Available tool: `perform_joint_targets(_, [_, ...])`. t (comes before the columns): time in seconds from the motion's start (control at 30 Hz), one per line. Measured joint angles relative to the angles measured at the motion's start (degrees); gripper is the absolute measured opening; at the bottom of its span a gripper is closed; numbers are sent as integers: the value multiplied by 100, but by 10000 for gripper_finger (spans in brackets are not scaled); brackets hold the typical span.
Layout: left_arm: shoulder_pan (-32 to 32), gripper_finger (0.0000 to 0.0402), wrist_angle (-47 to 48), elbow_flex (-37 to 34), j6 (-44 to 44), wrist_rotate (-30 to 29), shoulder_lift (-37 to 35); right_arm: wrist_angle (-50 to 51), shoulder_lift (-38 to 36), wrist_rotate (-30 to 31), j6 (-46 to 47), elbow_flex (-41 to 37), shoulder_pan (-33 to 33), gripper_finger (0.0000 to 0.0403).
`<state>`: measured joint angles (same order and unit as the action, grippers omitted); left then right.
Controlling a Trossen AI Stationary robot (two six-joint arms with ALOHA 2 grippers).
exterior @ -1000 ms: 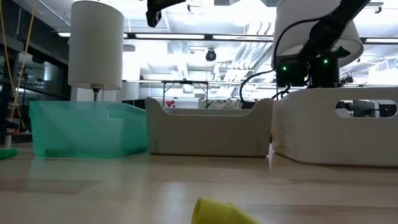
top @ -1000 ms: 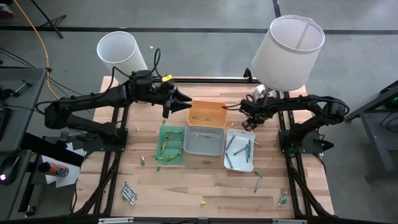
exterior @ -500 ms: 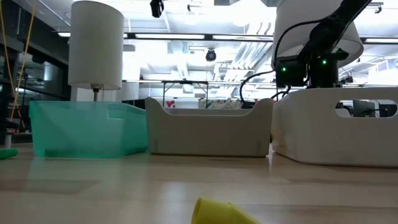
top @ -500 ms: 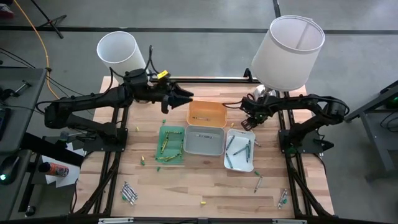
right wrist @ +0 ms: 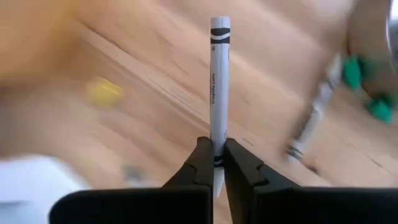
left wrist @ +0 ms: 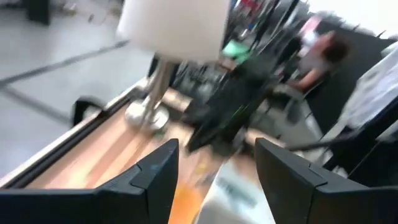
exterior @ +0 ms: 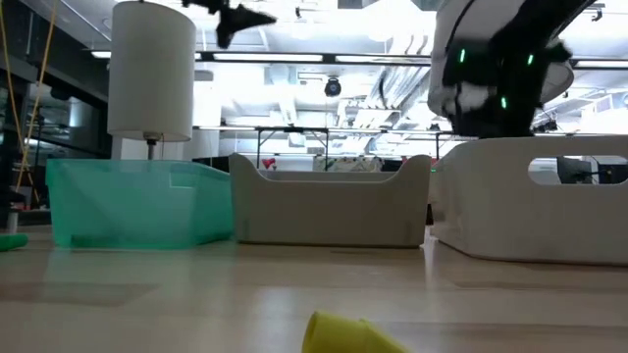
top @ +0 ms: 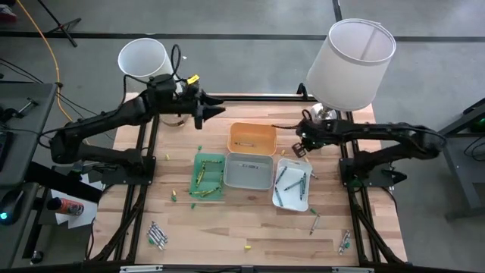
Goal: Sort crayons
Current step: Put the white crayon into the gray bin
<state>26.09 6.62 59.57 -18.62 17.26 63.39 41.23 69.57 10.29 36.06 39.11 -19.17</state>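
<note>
While a single grey-white crayon (right wrist: pixel 219 93) is pinched by its lower end between the closed fingers of the right gripper (top: pixel 301 141), just beyond the white tray's (top: pixel 297 199) far end, the left gripper (top: pixel 216 111) is held with its fingers partly open and empty, raised near the table's far left edge. Four trays are counted at the table's middle: one orange (top: pixel 253 149), one green (top: pixel 214 189), one grey (top: pixel 248 182), one white. Several crayons are seen in the green and white trays. Other crayons are scattered on the wooden table (top: pixel 227 227), including a bundle (top: pixel 158 234) at the near left. Two lamps (top: pixel 351 61) are stood at the far edge.
</note>
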Motion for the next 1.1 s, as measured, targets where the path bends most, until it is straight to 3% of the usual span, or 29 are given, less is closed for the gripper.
perform_joint_targets(0.13, [103, 197, 951, -12, 383, -210, -154, -466, -771, 132, 265, 268, 463, 3])
perform_joint_targets(0.2, [39, 197, 854, -185, 591, -253, -154, -1069, -1049, 128, 354, 342, 726, 2])
perform_joint_targets(0.3, [-132, 197, -107, -740, 510, -190, -150, -2432, -1205, 112, 129, 359, 1146, 2])
perform_joint_targets(0.5, [-609, 197, -3382, -2137, -561, -228, 143, -5068, -781, -203, -947, 370, 1842, 1])
perform_joint_targets(0.67, [-818, 197, -3864, -2435, -656, -274, 249, -5707, -75, -216, -802, 370, 2166, 1])
perform_joint_targets(0.9, [-681, 197, -4514, -2428, -515, -247, -68, -5237, 1105, -328, -802, 1049, 2371, 1])
perform_joint_targets(1.1, [-404, 197, -4131, -2426, -280, -251, -759, -2984, 2066, -470, -1216, 2127, 2361, 1])
